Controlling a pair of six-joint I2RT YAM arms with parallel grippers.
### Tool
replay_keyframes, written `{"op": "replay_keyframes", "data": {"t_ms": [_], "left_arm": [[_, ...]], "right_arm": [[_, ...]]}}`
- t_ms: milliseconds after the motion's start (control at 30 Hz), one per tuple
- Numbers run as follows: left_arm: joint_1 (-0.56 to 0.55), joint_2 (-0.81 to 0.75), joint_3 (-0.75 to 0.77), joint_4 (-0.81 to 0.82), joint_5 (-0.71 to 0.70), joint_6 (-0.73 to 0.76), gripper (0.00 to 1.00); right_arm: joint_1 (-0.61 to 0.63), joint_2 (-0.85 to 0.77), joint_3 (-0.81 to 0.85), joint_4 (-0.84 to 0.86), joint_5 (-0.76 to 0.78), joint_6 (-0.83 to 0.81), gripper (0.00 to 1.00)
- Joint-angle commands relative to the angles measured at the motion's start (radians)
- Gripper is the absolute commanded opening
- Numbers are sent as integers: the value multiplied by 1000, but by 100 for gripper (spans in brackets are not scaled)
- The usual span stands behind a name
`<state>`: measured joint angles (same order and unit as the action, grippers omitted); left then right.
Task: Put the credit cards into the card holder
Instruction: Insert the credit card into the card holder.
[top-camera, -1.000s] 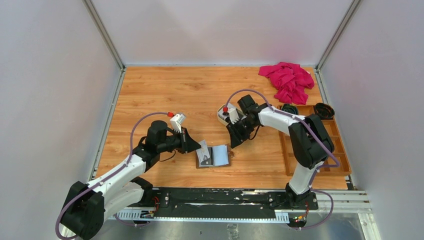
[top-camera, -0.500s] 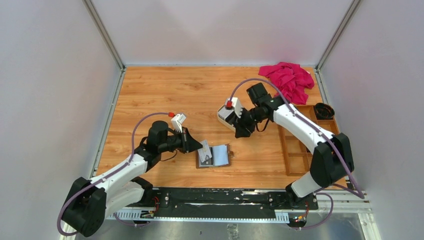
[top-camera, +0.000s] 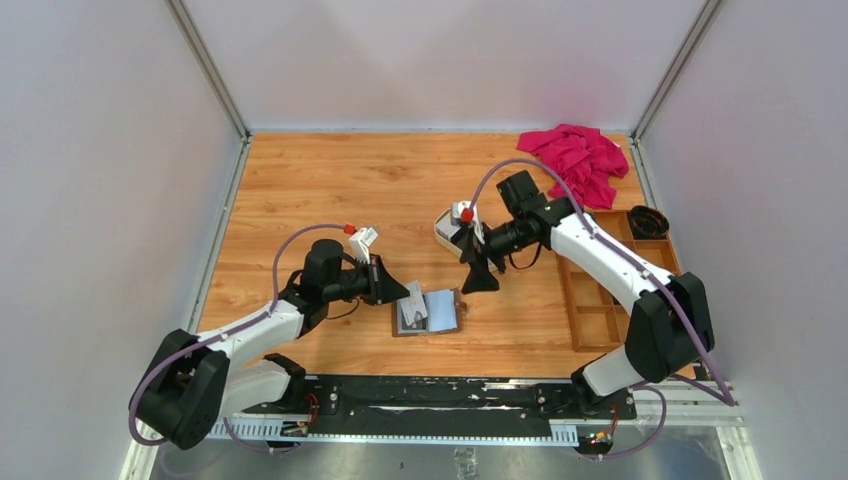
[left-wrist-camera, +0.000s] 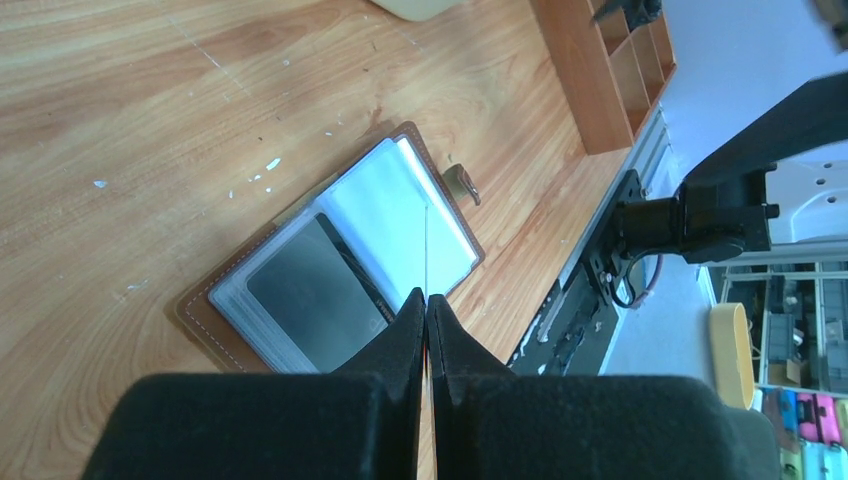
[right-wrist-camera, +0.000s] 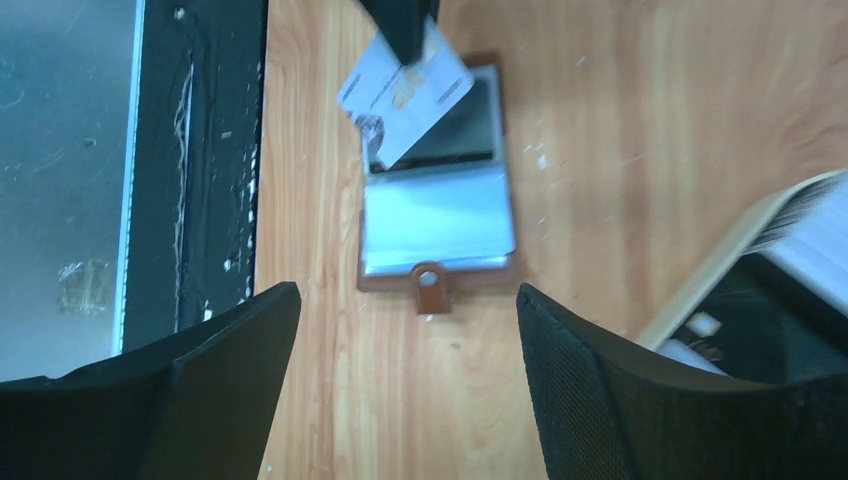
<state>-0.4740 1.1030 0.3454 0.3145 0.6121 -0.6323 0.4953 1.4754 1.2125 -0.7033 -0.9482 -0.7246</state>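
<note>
On the wood-grain desk (top-camera: 340, 190), the left tool (top-camera: 397, 292) sits near the middle of the near edge. Its black fingers are pressed together on a thin pale credit card (right-wrist-camera: 405, 88), a flat rectangle with faint printing, held tilted. The card hangs over the left half of the card holder (top-camera: 432, 312); whether it touches cannot be told.

The holder lies open and flat just right of that tool. It is brown stitched leather, oblong when spread, with glossy clear plastic sleeves inside. The left sleeve shows a dark card, and the right one looks pale blue-white. A small rounded snap tab (right-wrist-camera: 429, 279) sticks out from its right edge.

Beyond the holder and slightly right, the right tool (top-camera: 480, 278) hangs above the desk. Its two matte black fingers (right-wrist-camera: 220, 360) are spread wide with nothing between them.

Just behind it sits a cream oval tray (top-camera: 443, 232) holding flat pale and dark pieces too blurred to name. Further right stands a wooden compartment box (top-camera: 572, 300), and a crumpled pink cloth (top-camera: 578, 160) lies in the far right corner.
</note>
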Motion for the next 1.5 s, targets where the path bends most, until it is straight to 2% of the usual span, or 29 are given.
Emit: {"op": "replay_keyframes", "data": {"t_ms": [0, 100, 533, 1067, 1467], "left_arm": [[-5, 24, -18, 54, 20, 0, 0], [-5, 58, -25, 87, 23, -10, 0], [-5, 184, -8, 156, 57, 0, 0], [-5, 201, -8, 156, 67, 11, 0], [-4, 213, -9, 156, 74, 16, 0]], "right_arm": [[14, -71, -155, 89, -40, -19, 83], [14, -104, -223, 156, -6, -33, 83], [64, -46, -258, 166, 68, -117, 78], [159, 13, -264, 165, 166, -157, 73], [168, 25, -260, 158, 186, -164, 73]]}}
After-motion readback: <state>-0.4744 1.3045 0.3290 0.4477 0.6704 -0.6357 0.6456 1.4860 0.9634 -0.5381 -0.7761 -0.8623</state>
